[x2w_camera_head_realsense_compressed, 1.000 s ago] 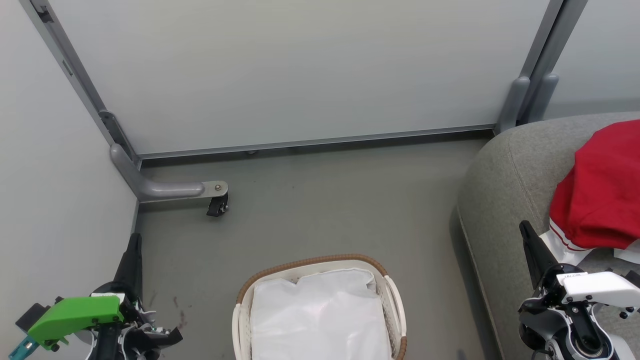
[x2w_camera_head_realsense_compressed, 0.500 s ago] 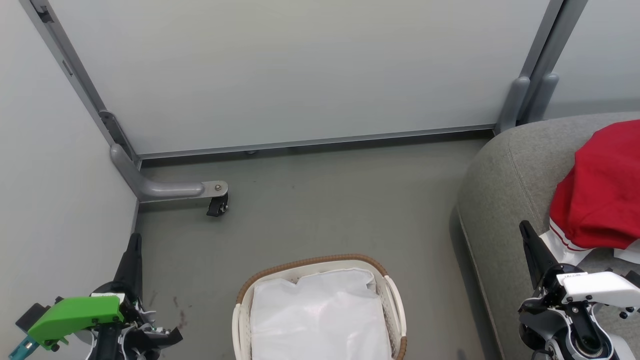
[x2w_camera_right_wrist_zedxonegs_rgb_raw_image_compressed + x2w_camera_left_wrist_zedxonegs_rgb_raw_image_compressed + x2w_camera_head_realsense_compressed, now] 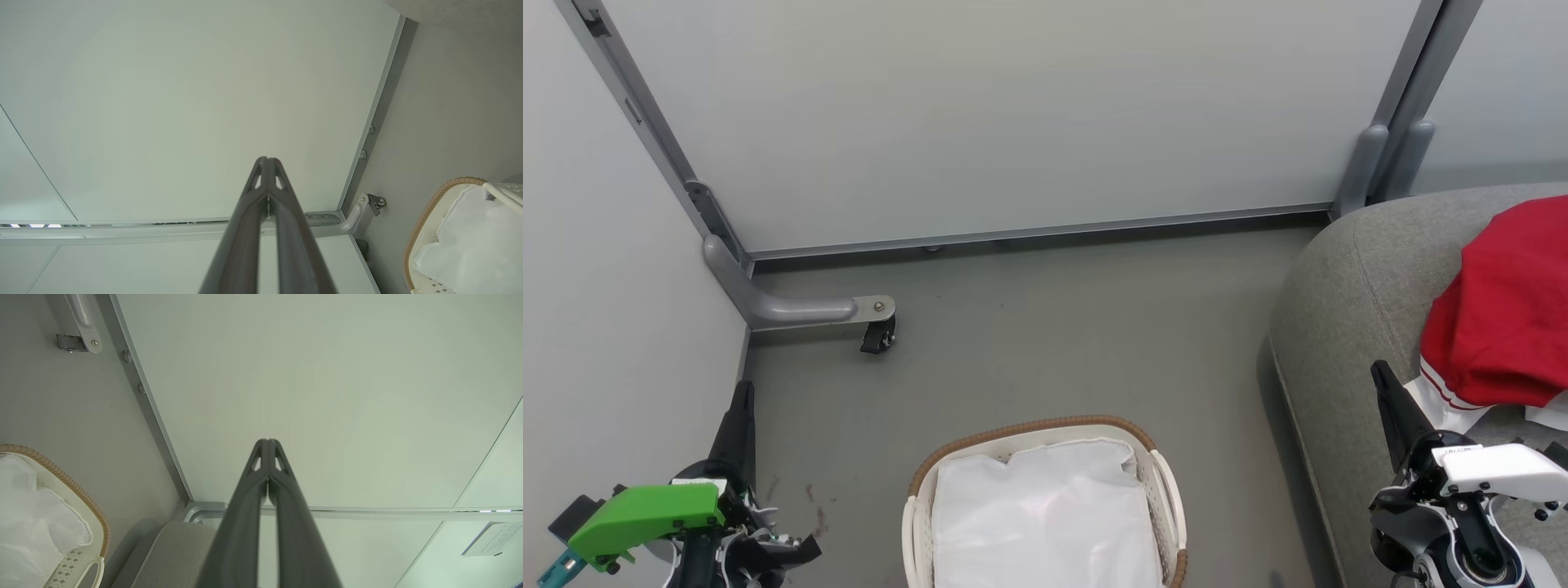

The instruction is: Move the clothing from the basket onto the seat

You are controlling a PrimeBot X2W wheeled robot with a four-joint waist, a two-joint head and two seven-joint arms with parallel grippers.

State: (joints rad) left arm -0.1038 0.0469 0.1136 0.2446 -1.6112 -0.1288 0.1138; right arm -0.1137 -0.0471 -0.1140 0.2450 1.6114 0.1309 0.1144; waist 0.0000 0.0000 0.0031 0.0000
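Already moved: clothing (image 3: pixel 1503 310), a red heap with a white, red-striped cuff (image 3: pixel 1441 394), lay at the right edge of the head view on the grey seat (image 3: pixel 1347 286); well apart from the basket (image 3: pixel 1029 428)
Basket contents: stood at bottom centre of the head view; white liner (image 3: pixel 1045 514) bunched inside; no red seen among its folds
Left gripper (image 3: pixel 740 396): sat at lower left; fingers pressed together right to the tip, holding nothing; pointed up the frame beside the pale wall (image 3: pixel 605 245)
Right gripper (image 3: pixel 1382 377): sat at lower right; fingers likewise closed tight and empty; tip just beside the striped cuff; touching or not, could not be told
Step in hand: judged to be the closing check; transfer apparently complete
How to do it well: best done by drawing the right fingers away from the cuff without hooking it, since soft cloth would probably drag off the seat's rounded edge; by looking into the liner's folds before calling it finished, as a garment could hide beneath
Writing: sheet of paper (image 3: pixel 492 538) at lower right of the left wrist view carried dark print, too small to read; small tag (image 3: pixel 1459 450) on the right wrist housing bore marks, also illegible; no brand made out
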